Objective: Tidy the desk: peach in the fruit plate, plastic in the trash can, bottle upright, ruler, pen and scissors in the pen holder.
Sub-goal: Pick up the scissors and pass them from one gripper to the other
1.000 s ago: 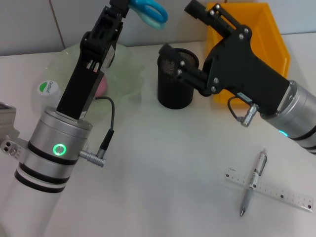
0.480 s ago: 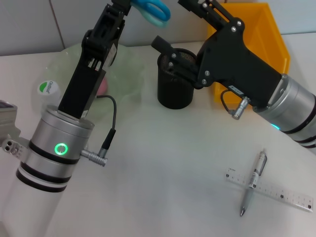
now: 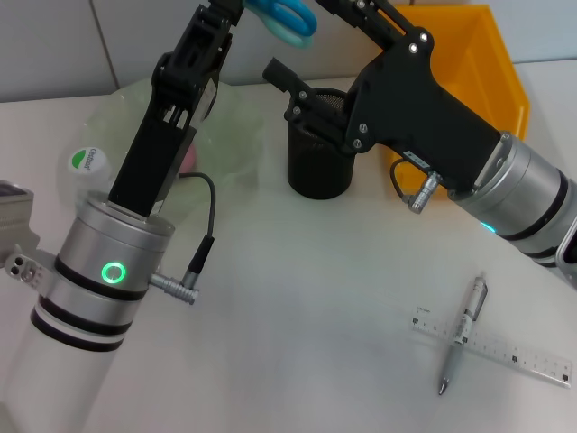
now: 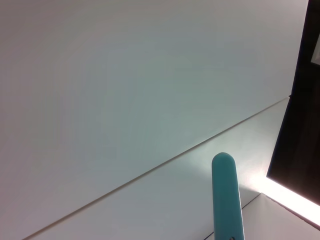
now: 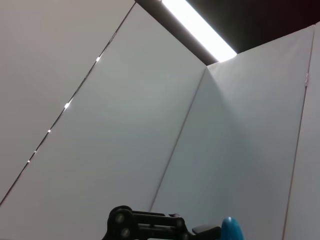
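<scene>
Head view is giving me both arms raised high over the back of the desk (image 3: 297, 307). I am seeing the left gripper (image 3: 225, 9) reaching up at the top edge, with the blue-handled scissors (image 3: 287, 18) sitting right at its tip; its fingers are running out of frame, so I cannot tell whether they are closed on the handles. The right gripper (image 3: 306, 41) is hanging high above the black mesh pen holder (image 3: 317, 153), with one finger (image 3: 281, 74) sticking out over the holder's rim and the other reaching up toward the scissors, so the two are standing wide apart. The holder is standing between the pale green fruit plate (image 3: 230, 135) and the yellow bin (image 3: 469, 54). A pink peach (image 3: 187, 160) is peeking out behind the left arm, in the plate. A white bottle cap (image 3: 88, 162) is showing beside the plate. Near the front right, the pen (image 3: 462, 334) is lying across the clear ruler (image 3: 494, 346). Left wrist view is showing me only a teal handle tip (image 4: 226, 195) against the wall.
</scene>
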Controlling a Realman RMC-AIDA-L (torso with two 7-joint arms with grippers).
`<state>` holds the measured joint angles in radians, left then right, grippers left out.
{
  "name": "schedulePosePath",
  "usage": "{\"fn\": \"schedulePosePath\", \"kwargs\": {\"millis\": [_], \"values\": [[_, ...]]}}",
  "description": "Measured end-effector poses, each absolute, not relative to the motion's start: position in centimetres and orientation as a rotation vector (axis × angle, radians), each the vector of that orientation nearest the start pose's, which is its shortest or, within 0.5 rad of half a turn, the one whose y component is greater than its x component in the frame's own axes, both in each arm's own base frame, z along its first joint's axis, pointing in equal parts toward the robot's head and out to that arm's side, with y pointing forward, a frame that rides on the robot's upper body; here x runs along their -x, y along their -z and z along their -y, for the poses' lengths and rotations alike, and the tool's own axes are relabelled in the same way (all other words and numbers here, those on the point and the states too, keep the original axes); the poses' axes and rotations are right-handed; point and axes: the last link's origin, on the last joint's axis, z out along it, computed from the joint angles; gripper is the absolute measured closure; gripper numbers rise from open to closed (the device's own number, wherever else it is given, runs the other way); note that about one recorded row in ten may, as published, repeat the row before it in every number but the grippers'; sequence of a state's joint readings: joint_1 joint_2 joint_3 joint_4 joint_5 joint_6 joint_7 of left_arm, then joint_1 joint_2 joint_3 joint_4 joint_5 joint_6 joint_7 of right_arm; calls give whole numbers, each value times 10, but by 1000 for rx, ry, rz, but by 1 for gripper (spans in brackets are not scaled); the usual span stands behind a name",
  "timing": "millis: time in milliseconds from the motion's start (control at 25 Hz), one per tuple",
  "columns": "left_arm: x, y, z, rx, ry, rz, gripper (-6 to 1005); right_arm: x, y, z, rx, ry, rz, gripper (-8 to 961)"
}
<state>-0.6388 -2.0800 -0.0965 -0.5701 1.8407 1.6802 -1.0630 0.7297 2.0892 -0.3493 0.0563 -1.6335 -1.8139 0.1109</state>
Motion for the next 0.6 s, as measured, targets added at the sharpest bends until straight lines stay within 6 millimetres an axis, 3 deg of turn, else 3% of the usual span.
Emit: {"fn": "schedulePosePath", "kwargs": {"millis": [600], "values": [[140, 62, -292, 1712, 2209, 1219, 744, -168, 29, -323, 1963, -1342, 372, 270]]}}
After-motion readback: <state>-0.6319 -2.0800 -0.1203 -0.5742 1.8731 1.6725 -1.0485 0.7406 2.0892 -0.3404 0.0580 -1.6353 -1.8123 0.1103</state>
